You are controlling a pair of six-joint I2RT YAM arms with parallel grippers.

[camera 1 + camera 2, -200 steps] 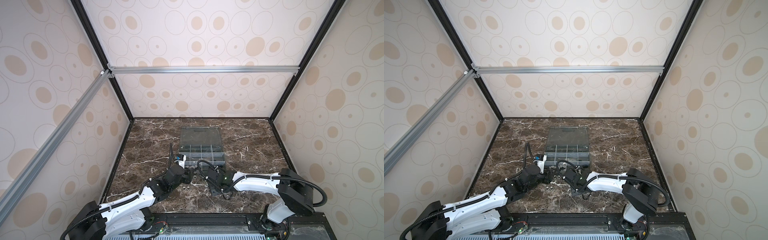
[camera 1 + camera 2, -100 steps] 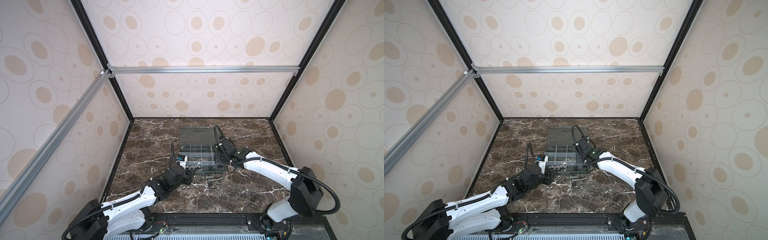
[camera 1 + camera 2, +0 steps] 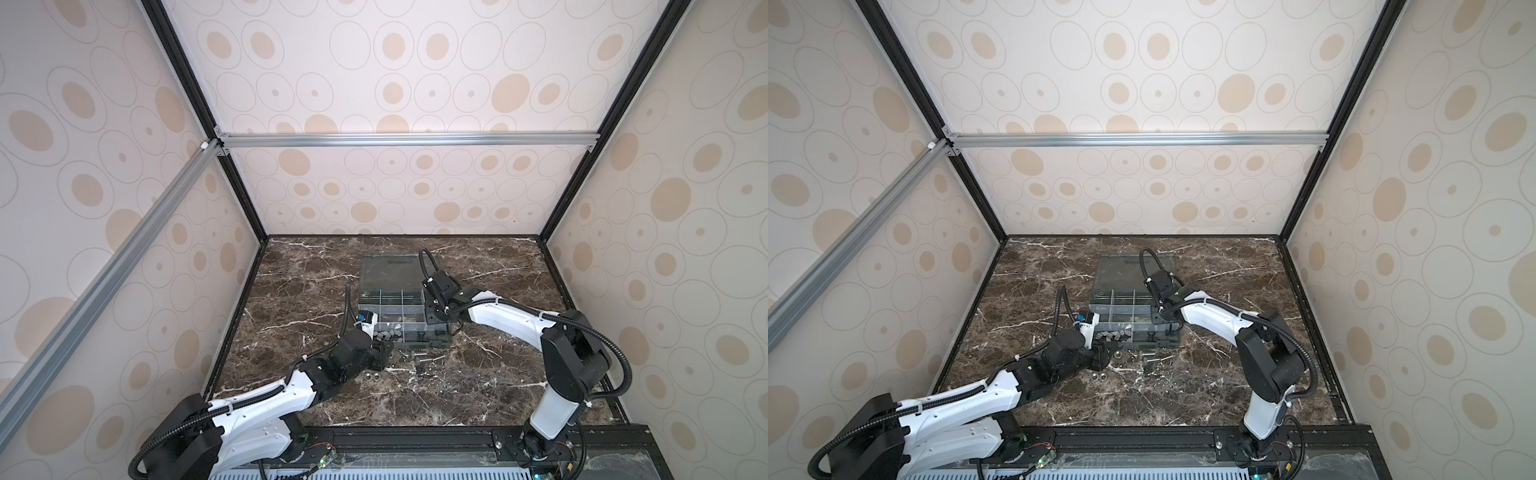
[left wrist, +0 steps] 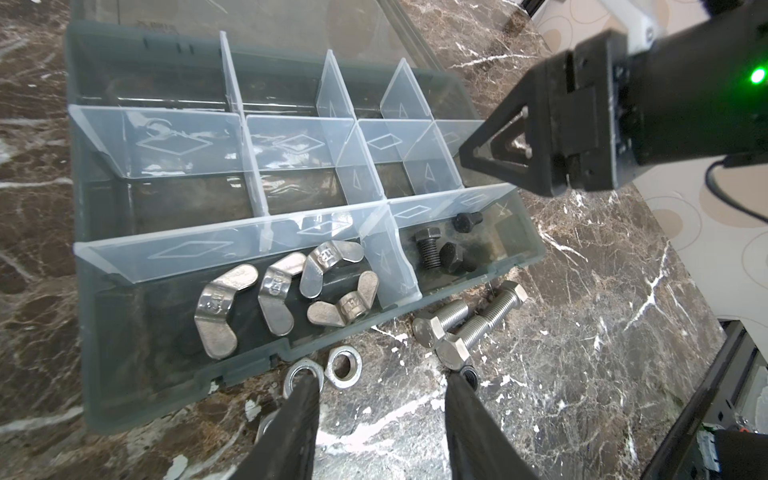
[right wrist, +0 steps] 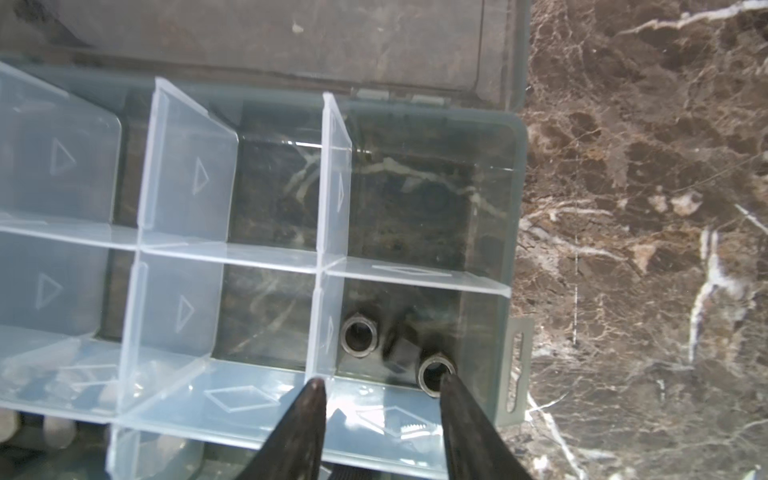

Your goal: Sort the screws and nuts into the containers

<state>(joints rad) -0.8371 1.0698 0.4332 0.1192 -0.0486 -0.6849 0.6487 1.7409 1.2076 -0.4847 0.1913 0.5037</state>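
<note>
**Sorted:**
- wing nuts (image 4: 274, 299) in the organizer box's (image 4: 137, 374) front-left compartment
- black screws (image 4: 428, 249) in the front-right compartment
- black nuts (image 5: 359, 336) in the middle compartment at the box's right wall, below my right claw (image 5: 381, 380), which is spread and empty

**Outstanding:** three silver screws (image 4: 478, 324) and a few silver nuts (image 4: 343, 368) lie on the table (image 4: 582, 332), just outside the box's front wall. My left claw (image 4: 382, 380), spread and holding nothing, hangs low over those nuts.

**Progress:** past halfway, by my estimate.

**Room:** the box wall is close ahead; the table is bare towards its right edge.
</note>
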